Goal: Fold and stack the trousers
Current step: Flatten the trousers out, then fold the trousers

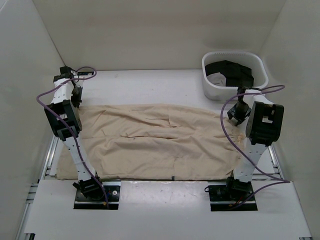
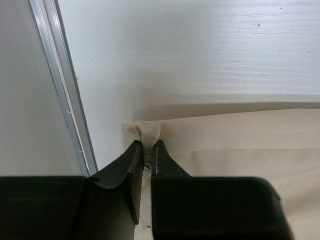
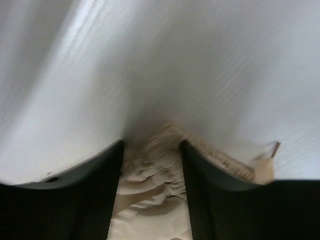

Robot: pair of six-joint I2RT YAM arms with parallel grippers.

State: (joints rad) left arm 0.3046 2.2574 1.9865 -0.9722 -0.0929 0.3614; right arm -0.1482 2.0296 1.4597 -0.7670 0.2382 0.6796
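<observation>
The trousers (image 1: 155,142) are spread flat across the middle of the bench (image 1: 150,82), from 9 o'clock to 3 o'clock. Their far corner at 10 o'clock is pinched in a small fold by the left gripper (image 2: 148,146), clamped on the cloth. At 3 o'clock the right gripper (image 3: 152,150) is held with jaws apart, bunched cloth lying between them. A white basket (image 1: 212,87) is set at 1 o'clock.
</observation>
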